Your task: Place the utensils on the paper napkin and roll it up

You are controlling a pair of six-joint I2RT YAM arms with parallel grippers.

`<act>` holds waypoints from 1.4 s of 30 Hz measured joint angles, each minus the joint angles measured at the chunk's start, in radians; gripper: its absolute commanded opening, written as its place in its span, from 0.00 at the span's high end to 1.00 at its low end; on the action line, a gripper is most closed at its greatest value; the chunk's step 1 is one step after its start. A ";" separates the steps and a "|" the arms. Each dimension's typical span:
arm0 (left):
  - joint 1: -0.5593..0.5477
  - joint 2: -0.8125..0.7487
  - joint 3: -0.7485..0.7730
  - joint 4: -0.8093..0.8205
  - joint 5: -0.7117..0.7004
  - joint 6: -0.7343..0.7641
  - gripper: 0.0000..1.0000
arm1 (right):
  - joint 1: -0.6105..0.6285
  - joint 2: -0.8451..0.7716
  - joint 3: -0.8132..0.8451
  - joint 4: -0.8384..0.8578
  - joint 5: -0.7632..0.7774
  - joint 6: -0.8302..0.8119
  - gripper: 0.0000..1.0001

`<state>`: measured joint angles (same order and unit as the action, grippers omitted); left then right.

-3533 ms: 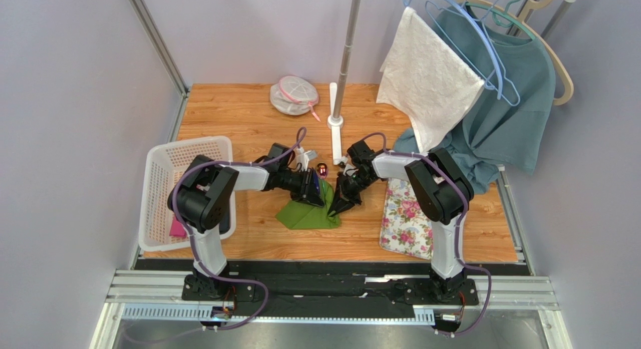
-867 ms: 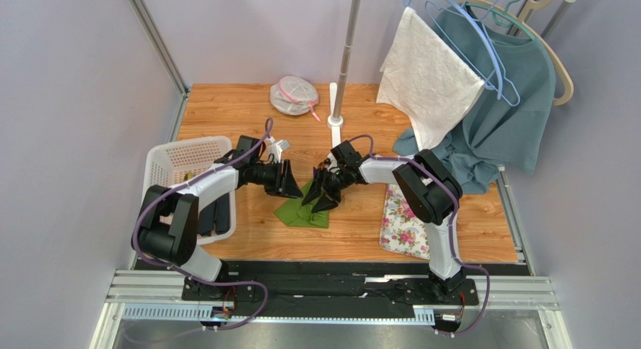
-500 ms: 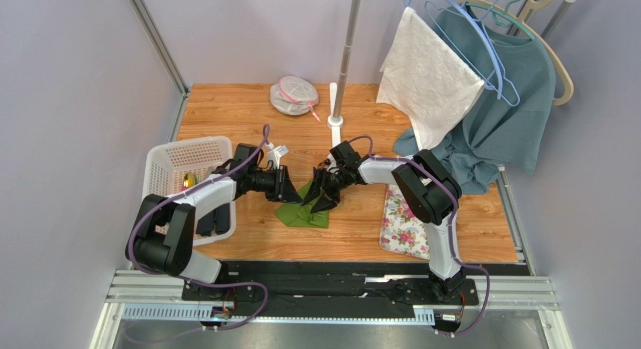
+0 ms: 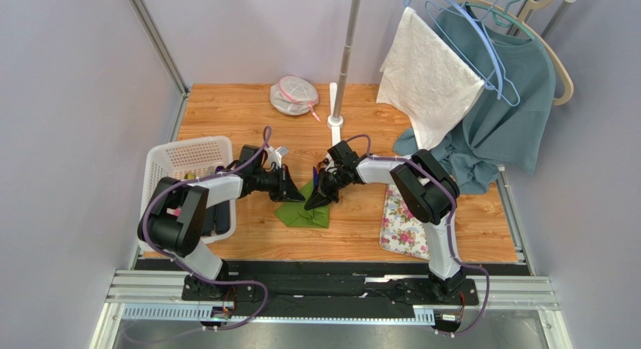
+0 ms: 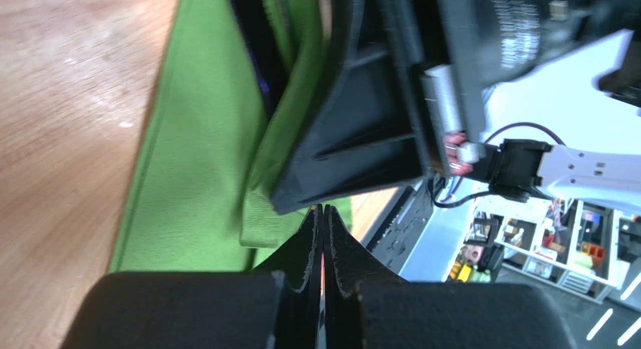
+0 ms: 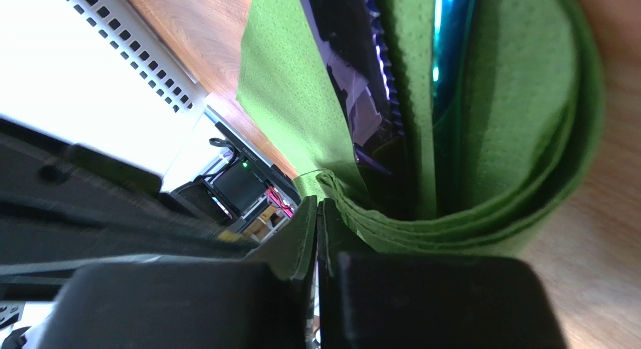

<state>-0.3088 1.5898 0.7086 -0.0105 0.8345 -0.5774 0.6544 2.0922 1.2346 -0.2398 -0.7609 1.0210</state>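
The green paper napkin (image 4: 303, 211) lies part-rolled on the wooden table between both arms. In the right wrist view its layers (image 6: 519, 139) curl around the utensils: a glossy dark purple one (image 6: 361, 86) and a teal-blue one (image 6: 445, 56). My right gripper (image 6: 317, 203) is shut, with the napkin's layered rim running into its tips. My left gripper (image 5: 323, 208) is shut, its tips against a napkin fold (image 5: 203, 161) just under the right gripper's black finger (image 5: 361, 139). A dark utensil (image 5: 256, 41) shows between folds. From above, the two grippers (image 4: 295, 193) (image 4: 313, 202) meet over the napkin.
A white basket (image 4: 159, 185) stands at the left with my left arm across its rim. A floral mat (image 4: 406, 217) lies to the right. A pole stand (image 4: 335, 122) and a mesh pouch (image 4: 293, 94) are behind. A white cloth (image 4: 425, 78) and a teal shirt (image 4: 504, 109) hang at back right.
Both grippers have closed. The left gripper moved right up to the napkin's left edge, and the right gripper moved left, still on the napkin's far side. The reddish utensil head seen earlier is now mostly hidden.
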 measured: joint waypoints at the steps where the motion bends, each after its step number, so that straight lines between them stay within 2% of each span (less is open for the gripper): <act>1: 0.000 0.010 0.000 0.001 -0.003 -0.002 1.00 | 0.000 0.001 0.002 -0.003 0.001 -0.001 1.00; 7: 0.000 0.041 0.005 -0.014 0.007 0.012 1.00 | 0.004 0.004 0.012 -0.020 0.005 -0.006 1.00; 13: -0.018 -0.125 -0.011 -0.034 0.046 0.159 1.00 | 0.006 0.015 0.034 -0.042 0.013 -0.018 1.00; 20: -0.225 -0.318 -0.009 -0.114 -0.048 0.471 1.00 | 0.011 0.016 0.040 -0.056 0.023 -0.026 1.00; 28: -0.366 -0.362 -0.011 -0.106 -0.204 0.821 1.00 | 0.011 0.020 0.050 -0.077 0.027 -0.042 1.00; 31: -0.434 -0.357 0.002 -0.150 -0.257 0.998 0.96 | 0.011 0.023 0.056 -0.086 0.028 -0.050 1.00; 35: -0.461 -0.343 0.029 -0.237 -0.280 1.229 0.96 | 0.011 0.024 0.058 -0.093 0.029 -0.061 1.00; 42: -0.488 -0.272 0.035 -0.263 -0.363 1.479 0.96 | 0.012 0.029 0.068 -0.108 0.030 -0.073 1.00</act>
<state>-0.7963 1.3178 0.7441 -0.2733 0.4713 0.9020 0.6662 2.1212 1.3029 -0.3481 -0.7307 0.9482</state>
